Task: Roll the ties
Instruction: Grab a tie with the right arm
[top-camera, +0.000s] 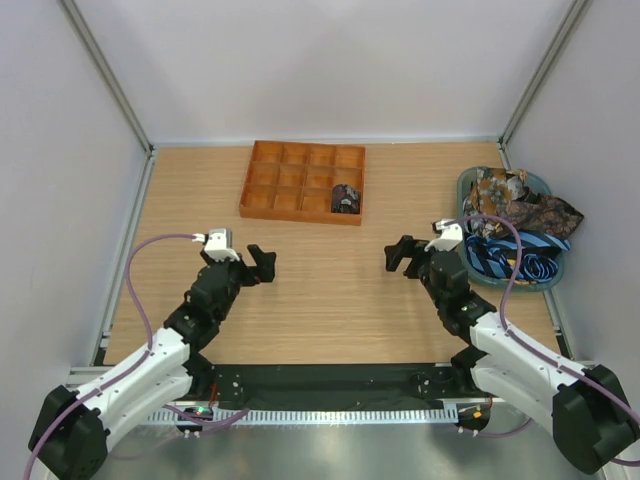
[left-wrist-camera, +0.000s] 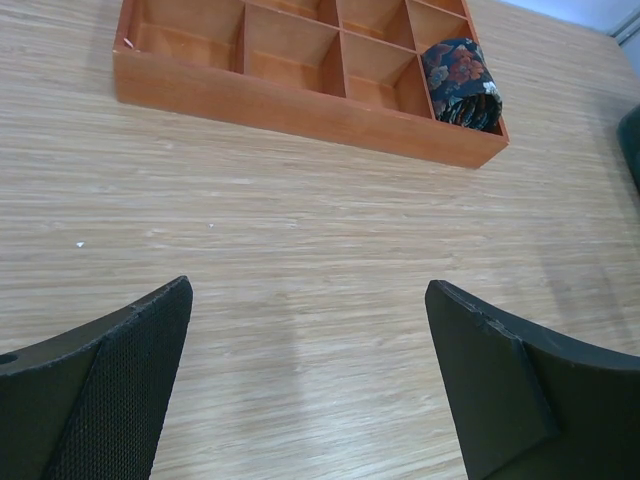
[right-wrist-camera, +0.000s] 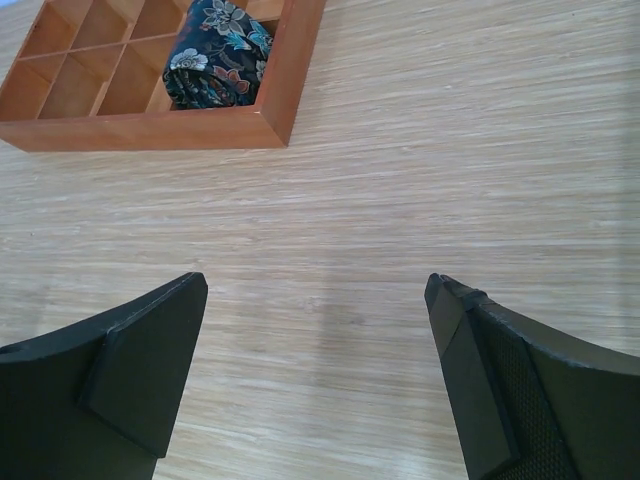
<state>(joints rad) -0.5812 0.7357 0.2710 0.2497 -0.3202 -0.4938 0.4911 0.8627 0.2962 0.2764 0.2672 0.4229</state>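
A rolled dark floral tie (top-camera: 346, 198) sits in the near right compartment of the orange gridded tray (top-camera: 262, 186); it also shows in the left wrist view (left-wrist-camera: 461, 82) and in the right wrist view (right-wrist-camera: 216, 52). Loose brown paisley ties (top-camera: 520, 202) and blue striped ties (top-camera: 520, 256) lie heaped in a teal basket (top-camera: 467, 183) at the right. My left gripper (top-camera: 262, 264) is open and empty over bare table in front of the tray. My right gripper (top-camera: 400, 255) is open and empty, left of the basket.
White walls with metal posts enclose the wooden table on three sides. A black strip runs along the near edge between the arm bases. Purple cables loop off both arms; the right one arches over the basket.
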